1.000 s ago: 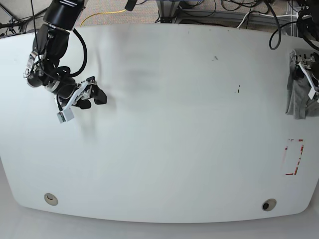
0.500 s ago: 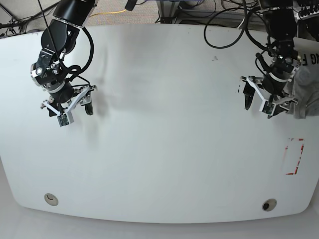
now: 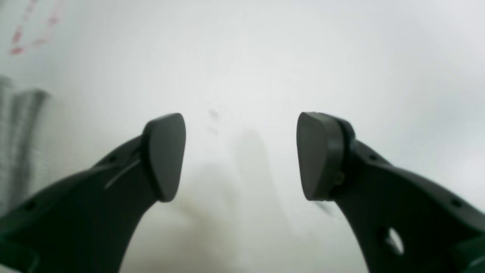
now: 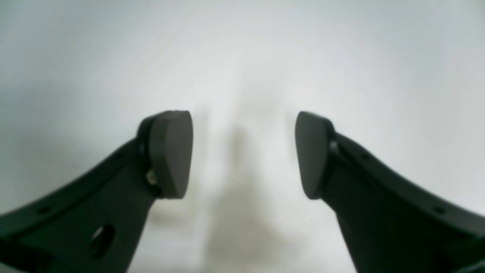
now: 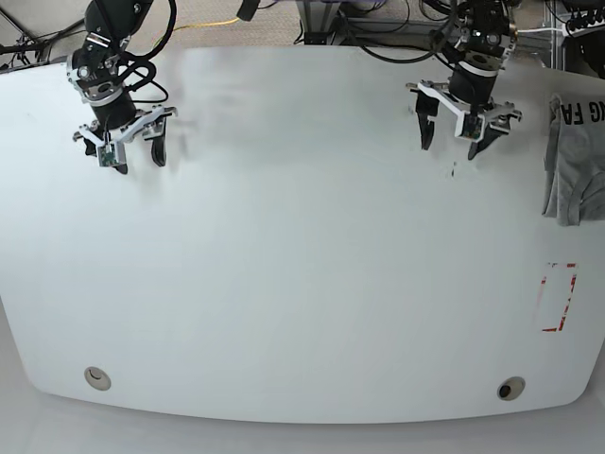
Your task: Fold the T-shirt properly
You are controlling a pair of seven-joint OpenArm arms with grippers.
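Note:
The T-shirt (image 5: 571,159) lies bunched in a narrow folded heap at the table's right edge, light grey with black lettering at its top. My left gripper (image 5: 450,147) hangs open over bare table at the back right, well apart from the shirt. In the left wrist view the left gripper (image 3: 240,151) holds nothing, and a strip of the grey T-shirt (image 3: 19,129) shows at the left edge. My right gripper (image 5: 126,151) stands open over the table's back left. The right wrist view shows the right gripper (image 4: 244,151) empty above the white surface.
A red tape rectangle (image 5: 558,298) marks the white table (image 5: 302,284) near its right edge, below the shirt. Two round holes (image 5: 96,378) (image 5: 510,389) sit near the front edge. Cables and frame parts (image 5: 378,19) lie beyond the back edge.
The left arm has left the shirt at the right edge and swung left and toward the back. The right arm has moved toward the back left. The shirt stays where it lay.

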